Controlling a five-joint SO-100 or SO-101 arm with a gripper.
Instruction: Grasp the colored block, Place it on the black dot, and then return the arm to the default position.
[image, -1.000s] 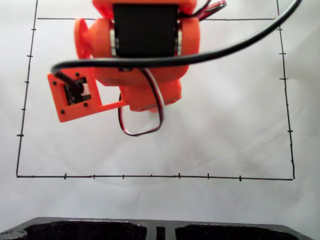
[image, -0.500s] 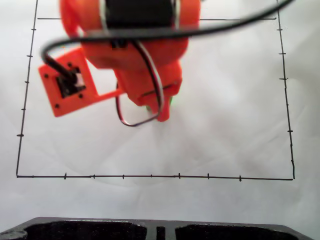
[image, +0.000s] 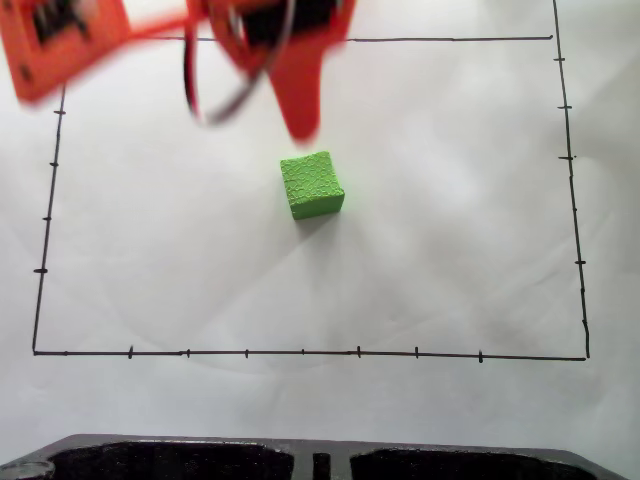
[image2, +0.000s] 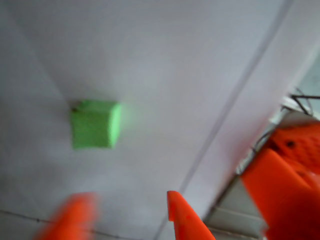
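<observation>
1. In the upper left of the fixed view, the orange arm (image: 70, 40) is blurred with motion. Its camera bracket sits over the left border line (image: 50, 200). I judge it is heading for its rest pose, since it is well clear of the block.
2. Right of that, red and black cables (image: 215, 100) loop down beside the tapered finger (image: 300, 95). The finger points down at the block but does not touch it.
3. The end effector (image2: 131, 216) shows in the wrist view with its two orange tips spread apart and nothing between them. It is released.
4. The green block (image: 312, 185) sits alone on the white surface (image: 460, 250), just left of centre in the fixed view and at centre left in the wrist view (image2: 95, 124).
5. No black dot can be seen. If the block covers it, placement looks done, though that cannot be confirmed.
6. On the right of the fixed view, only the ticked right border line (image: 572, 200) runs down.
</observation>
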